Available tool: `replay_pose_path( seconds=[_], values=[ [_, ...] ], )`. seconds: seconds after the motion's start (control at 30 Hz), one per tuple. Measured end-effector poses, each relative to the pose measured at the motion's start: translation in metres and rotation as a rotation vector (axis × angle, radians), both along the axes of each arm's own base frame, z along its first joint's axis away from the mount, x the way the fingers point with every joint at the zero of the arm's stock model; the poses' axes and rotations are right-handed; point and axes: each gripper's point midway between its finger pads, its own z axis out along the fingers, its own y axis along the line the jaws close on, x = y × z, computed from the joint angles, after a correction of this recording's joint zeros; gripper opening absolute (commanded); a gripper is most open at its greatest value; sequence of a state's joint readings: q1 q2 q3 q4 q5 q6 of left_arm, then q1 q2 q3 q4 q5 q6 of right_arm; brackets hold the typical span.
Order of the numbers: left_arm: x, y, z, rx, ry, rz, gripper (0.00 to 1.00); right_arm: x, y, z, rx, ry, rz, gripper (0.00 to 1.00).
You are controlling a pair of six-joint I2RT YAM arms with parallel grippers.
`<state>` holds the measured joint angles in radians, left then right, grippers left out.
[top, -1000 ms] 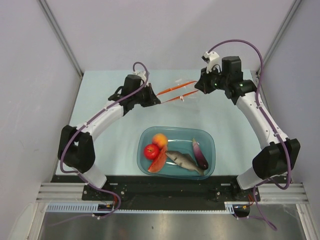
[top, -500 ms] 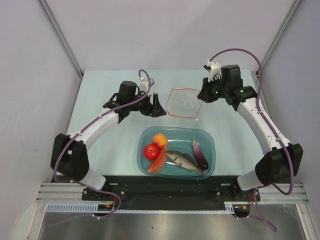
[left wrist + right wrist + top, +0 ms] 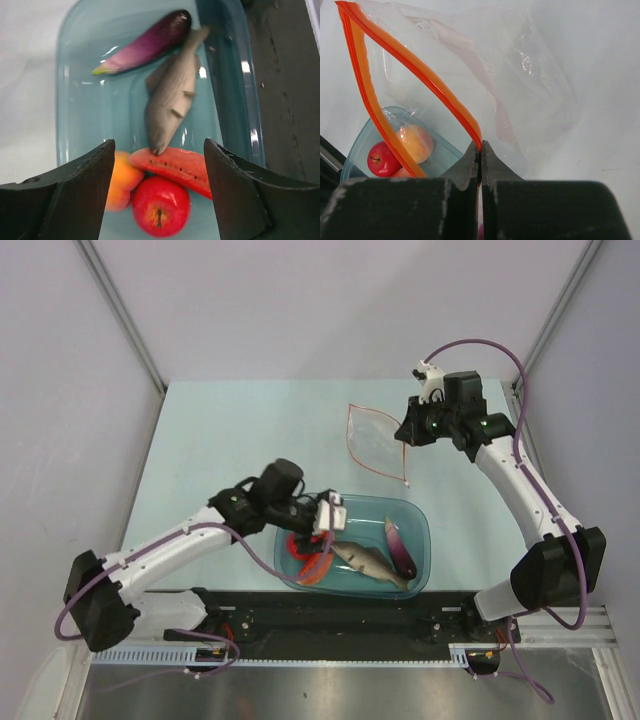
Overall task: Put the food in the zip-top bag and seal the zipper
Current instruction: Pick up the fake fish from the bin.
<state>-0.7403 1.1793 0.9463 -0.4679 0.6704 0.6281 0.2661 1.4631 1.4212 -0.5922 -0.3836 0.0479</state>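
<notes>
A pale table [image 3: 200, 430] is seen from above, with 2 robot arms bolted at its near edge. A teal tub [image 3: 418, 525] sits at the near middle of the table.

In the tub lie 5 things. A red apple [image 3: 160, 207], an orange [image 3: 122, 180] and a red wedge [image 3: 172, 167] are bunched together at the tub's left end. A grey fish [image 3: 172, 105] lies along the middle, its nose touching the wedge. A purple eggplant [image 3: 147, 42] lies at the right end, beside the fish's tail.

The left arm bends in over the tub's left end. The left gripper [image 3: 157, 144] hangs just above the apple, orange and wedge. Its 2 fingers [image 3: 75, 200] are spread wide and hold nothing.

The right arm reaches to the far right part of the table. The right gripper [image 3: 480, 150] is pinched tight on the zipper [image 3: 420, 75], partway along one strip. From there hangs the clear bag [image 3: 530, 75], beyond the tub and apart from it. The zipper is unsealed: its 2 orange strips spread apart, so the mouth gapes. The bag holds no food. Whether its lower edge touches the table cannot be told.
</notes>
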Motion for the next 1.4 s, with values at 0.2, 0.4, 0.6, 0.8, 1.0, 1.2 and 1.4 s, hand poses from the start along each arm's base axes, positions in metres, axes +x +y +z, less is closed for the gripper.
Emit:
replay_pose_path(
  seconds=[0.2,0.4,0.6,0.8,1.0,1.2,1.4],
  values=[
    [-0.047,-0.038,-0.05,0.198,-0.162,-0.276,0.76,-0.001,0.002,0.0,0.006,0.005,0.005,0.0],
    [-0.065,-0.072,-0.08,0.332,-0.257,-0.42,0.76,-0.002,0.004,0.0,0.012,0.008,0.015,0.0],
    [-0.078,-0.097,-0.108,0.414,-0.277,-0.495,0.76,-0.003,0.006,-0.004,0.018,0.013,0.025,0.0],
    [-0.078,-0.112,-0.135,0.488,-0.281,-0.51,0.7,-0.004,0.008,-0.009,0.026,0.017,0.036,0.0],
    [-0.073,-0.109,-0.158,0.552,-0.301,-0.52,0.53,-0.005,0.008,-0.013,0.027,0.026,0.041,0.0],
    [-0.071,-0.109,-0.157,0.555,-0.335,-0.543,0.23,-0.005,0.008,-0.017,0.027,0.031,0.043,0.0],
    [-0.071,-0.1,-0.137,0.543,-0.338,-0.552,0.0,-0.005,0.004,-0.018,0.039,0.037,0.044,0.0]
  ],
)
